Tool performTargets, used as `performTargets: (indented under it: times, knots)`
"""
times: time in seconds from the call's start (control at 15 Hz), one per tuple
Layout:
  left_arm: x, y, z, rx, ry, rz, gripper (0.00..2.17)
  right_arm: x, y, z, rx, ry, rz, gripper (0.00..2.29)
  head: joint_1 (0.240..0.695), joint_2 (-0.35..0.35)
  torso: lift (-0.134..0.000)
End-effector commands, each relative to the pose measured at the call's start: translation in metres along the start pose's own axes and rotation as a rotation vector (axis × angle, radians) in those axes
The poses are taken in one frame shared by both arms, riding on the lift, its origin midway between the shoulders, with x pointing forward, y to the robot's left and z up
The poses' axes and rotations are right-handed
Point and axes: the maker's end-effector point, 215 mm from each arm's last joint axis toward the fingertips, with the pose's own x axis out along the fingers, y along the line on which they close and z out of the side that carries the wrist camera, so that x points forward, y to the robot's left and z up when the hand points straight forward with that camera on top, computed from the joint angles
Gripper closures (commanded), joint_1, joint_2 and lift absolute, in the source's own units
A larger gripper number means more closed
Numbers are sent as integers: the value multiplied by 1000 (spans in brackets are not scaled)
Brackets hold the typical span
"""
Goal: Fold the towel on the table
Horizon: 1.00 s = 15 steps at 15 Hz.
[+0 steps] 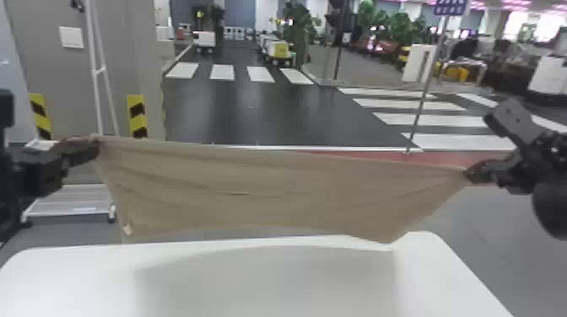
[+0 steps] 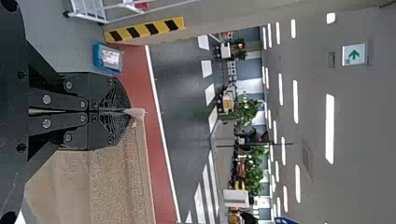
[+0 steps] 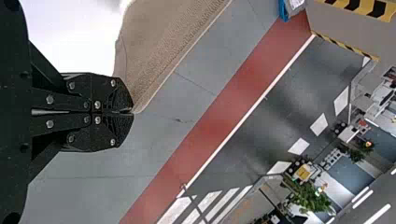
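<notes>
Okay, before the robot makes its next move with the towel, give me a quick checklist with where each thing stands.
1. Left gripper shut on a towel corner: ok.
2. Right gripper shut on another corner: ok.
3. Edge between the grippers drawn out: ok, it runs nearly straight.
4. Towel free of creases: not ok, shallow ones run across it.
5. Lower edge off the table: cannot tell, it hangs by the table's far edge and contact is unclear.
6. Towel laid flat for folding: not ok, it hangs between the grippers.

Free rm over tbl (image 1: 422, 278); towel (image 1: 270, 181) blocks fwd.
</notes>
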Motion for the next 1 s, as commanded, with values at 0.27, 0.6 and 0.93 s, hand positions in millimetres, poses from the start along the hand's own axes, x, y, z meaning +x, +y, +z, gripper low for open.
performTargets:
  times: [0.27,0.6,0.93]
  knots:
    - [-148,-32,-106,133,-109,-80,1912,-87,109,-125,-86,3,148,2074,518,-195,-124]
    - [-218,-44,-165,253,-92,-146,1912,-131,200,-179,-186,16,345,2074,695,-198,-124]
    - [-222,-25,-200,267,-9,-140,1912,-122,238,-189,-188,31,457,2071,695,-156,-124]
